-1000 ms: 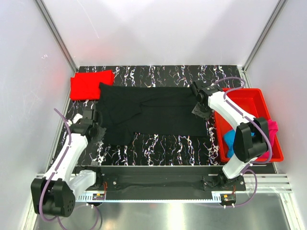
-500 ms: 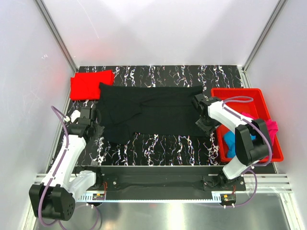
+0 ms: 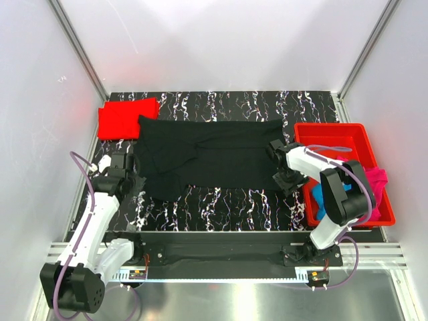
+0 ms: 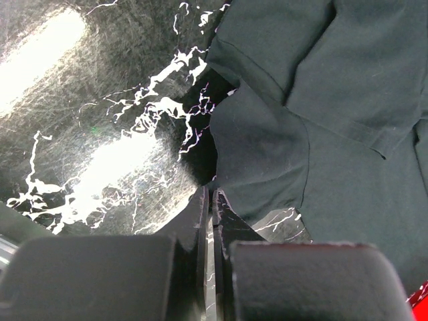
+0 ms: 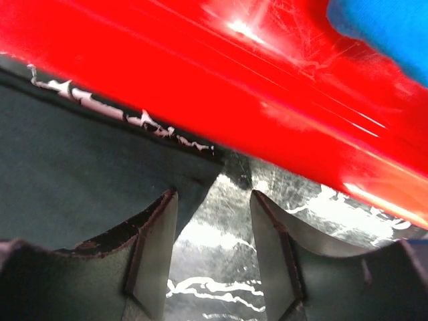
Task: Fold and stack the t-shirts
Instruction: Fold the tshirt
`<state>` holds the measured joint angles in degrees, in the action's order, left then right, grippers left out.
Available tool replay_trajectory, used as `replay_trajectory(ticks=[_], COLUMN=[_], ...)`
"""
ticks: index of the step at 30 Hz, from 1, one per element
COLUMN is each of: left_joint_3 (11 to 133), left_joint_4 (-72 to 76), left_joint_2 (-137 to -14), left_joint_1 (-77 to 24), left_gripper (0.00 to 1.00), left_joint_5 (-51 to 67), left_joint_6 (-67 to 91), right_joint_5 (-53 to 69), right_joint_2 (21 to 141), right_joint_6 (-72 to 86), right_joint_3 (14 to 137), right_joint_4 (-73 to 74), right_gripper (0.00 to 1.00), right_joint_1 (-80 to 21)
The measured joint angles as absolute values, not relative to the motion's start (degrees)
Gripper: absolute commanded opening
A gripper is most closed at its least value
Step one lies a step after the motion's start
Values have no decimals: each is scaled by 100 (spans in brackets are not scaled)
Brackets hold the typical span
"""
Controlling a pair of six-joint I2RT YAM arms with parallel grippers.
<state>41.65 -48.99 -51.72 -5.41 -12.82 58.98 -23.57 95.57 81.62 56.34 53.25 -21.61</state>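
Observation:
The black t-shirt lies spread flat across the table's middle. A folded red t-shirt sits at the far left corner. A bright blue t-shirt and a magenta one lie in the red bin. My left gripper is shut, its tips at the edge of the black sleeve; no cloth shows between them. My right gripper is open at the shirt's near right corner, one finger over cloth, one over bare table.
The red bin's wall runs close beyond my right fingers, with blue cloth inside it. White walls enclose the table on three sides. The arm bases and a metal rail line the near edge.
My right gripper slid a little toward me along the shirt's right edge. My left gripper drew slightly nearer, staying shut.

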Motion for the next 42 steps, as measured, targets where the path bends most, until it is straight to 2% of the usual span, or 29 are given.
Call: replay_trajectory(ticks=[3,4,7,15,19,20,22,27,30,36,37,39,40,42], left_joint_3=[4165,4165,4165,4427,4676,4692,4692,4683,4593,4189,4115,4001,3935,3835], left_joint_4=[-4888,-4884,-4886,-5275,-5398,-5417,-5465,-5481,-5413,-5103,-5048,-4965,-4919,-4849], left_joint_2=[-5140,-5137,-5135,-5137,-5135,-5135,-5124,-5096,-5030,-4768,-4746,-4709,-4689,-4659], left_joint_1=[-541,-541,-541,-539,-458,-423,-364,-331,-331,-325,-325,-325,-325,-325], left_gripper=[0,0,0,0,0,0,0,0,0,0,0,0,0,0], left_joint_5=[-1282,-1284,-1295,-1743,-2086,-2174,-2298,-2447,-2425,-2078,-1986,-1863,-1793,-1691], left_joint_6=[5900,5902,5920,5933,5865,5841,5806,5660,5555,5352,5321,5269,5242,5223], right_joint_5=[-2394,-2403,-2467,-2585,-2604,-2585,-2480,-2156,-1988,-1411,-1345,-1184,-1103,-1011], right_joint_2=[9609,9612,9625,9334,9133,9118,9113,9089,8980,8735,8755,8914,9085,9642], right_joint_6=[8265,8281,8283,7627,7258,7179,6980,6147,5544,4123,3859,3319,3098,2687], right_joint_3=[5601,5601,5592,5428,5374,5341,5240,5122,5321,6431,6635,7089,7341,7988], right_joint_4=[5218,5194,5033,4960,5087,5085,5046,4932,4906,4355,4185,3896,3750,3612], right_gripper=[48,32,0,0,1,16,29,44,47,31,17,3,0,0], right_joint_1=[-2165,-2165,-2165,-2261,-2639,-2709,-2799,-2801,-2779,-2204,-2058,-1793,-1691,-1518])
